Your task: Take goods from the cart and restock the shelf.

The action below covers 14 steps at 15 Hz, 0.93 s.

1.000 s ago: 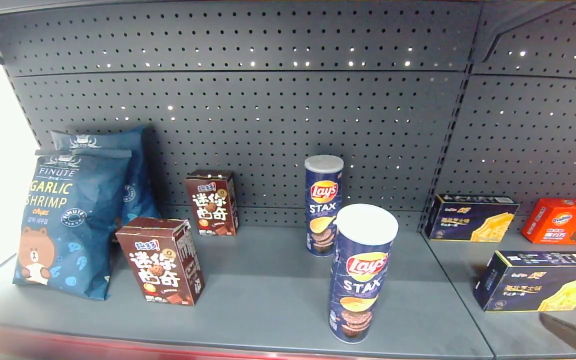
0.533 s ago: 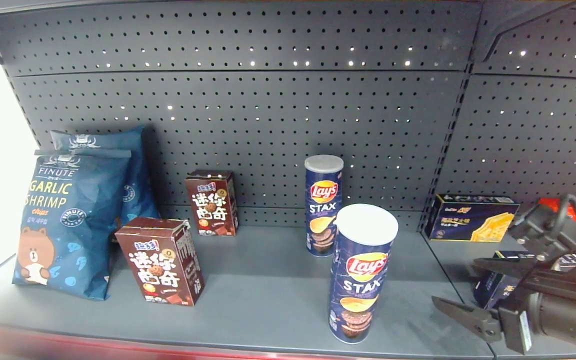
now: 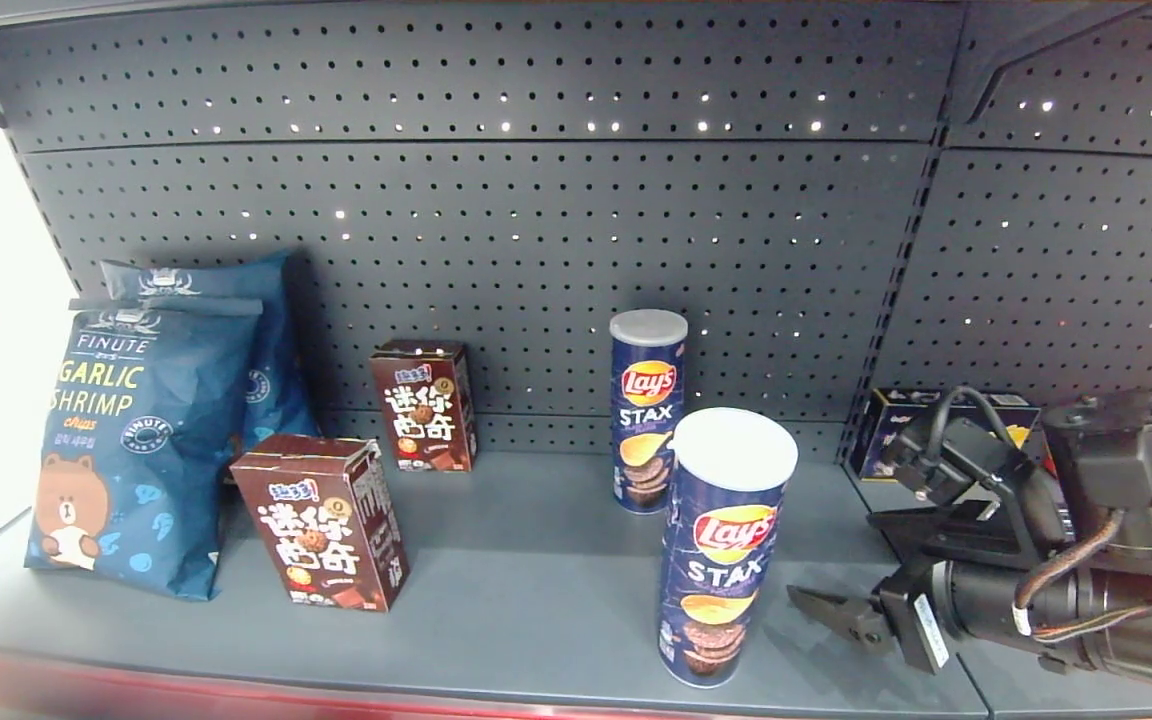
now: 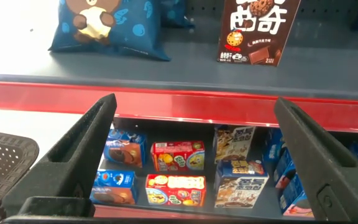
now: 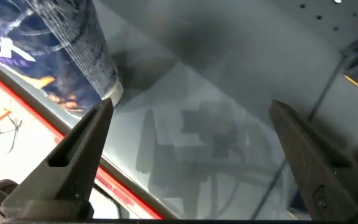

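A grey metal shelf deck (image 3: 536,590) is carrying a tall dark-blue chip can with a white lid (image 3: 726,545) near its front lip in the head view, with the right gripper (image 3: 836,558) hovering just beside it, fingers spread wide and gripping nothing. In the left wrist view the left gripper (image 4: 196,106) is gaping empty, the black mesh cart basket (image 4: 5,155) close by. In the right wrist view the chip can (image 5: 67,43) is standing just outside one finger, so any pull-back is probably best going straight, clear of it.

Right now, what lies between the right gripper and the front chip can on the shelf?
Nothing. In the head view, only a bare stretch of grey shelf separates the open right gripper from the front chip can.
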Tool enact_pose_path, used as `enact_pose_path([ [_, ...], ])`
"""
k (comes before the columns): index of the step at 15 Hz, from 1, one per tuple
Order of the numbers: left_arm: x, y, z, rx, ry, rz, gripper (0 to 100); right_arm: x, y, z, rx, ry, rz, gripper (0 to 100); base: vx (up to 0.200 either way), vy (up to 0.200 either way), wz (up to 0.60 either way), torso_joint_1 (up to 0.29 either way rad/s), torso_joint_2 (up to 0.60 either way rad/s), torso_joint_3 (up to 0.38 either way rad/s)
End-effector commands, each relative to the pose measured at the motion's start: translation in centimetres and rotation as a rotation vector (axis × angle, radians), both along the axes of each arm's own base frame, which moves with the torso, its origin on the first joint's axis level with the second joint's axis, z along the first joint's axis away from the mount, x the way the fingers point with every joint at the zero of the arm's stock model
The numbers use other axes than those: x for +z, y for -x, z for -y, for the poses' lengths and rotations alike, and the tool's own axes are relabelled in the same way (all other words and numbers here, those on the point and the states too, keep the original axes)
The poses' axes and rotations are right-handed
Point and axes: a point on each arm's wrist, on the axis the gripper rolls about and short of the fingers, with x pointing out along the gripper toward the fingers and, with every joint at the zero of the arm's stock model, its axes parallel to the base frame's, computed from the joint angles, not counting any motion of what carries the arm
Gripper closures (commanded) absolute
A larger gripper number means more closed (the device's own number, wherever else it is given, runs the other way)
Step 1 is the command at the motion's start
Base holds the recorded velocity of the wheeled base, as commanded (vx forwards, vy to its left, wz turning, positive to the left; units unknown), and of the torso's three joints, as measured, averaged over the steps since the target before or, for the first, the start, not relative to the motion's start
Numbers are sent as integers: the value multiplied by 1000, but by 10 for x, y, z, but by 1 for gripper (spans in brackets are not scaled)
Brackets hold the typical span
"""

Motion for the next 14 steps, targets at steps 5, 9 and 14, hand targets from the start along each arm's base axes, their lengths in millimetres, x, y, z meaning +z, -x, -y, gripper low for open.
enact_pose_path([
  [5, 1, 0, 0, 0, 1, -2, 0, -4, -16, -17, 18, 16, -16, 0, 0, 0, 0, 0, 0, 0],
  [9, 0, 0, 0, 0, 0, -4, 0, -4, -19, -28, 41, 19, -19, 0, 0, 0, 0, 0, 0, 0],
  [14, 0, 0, 0, -1, 1, -4, 0, -8, -19, -34, 60, 28, -28, 0, 0, 0, 0, 0, 0, 0],
])
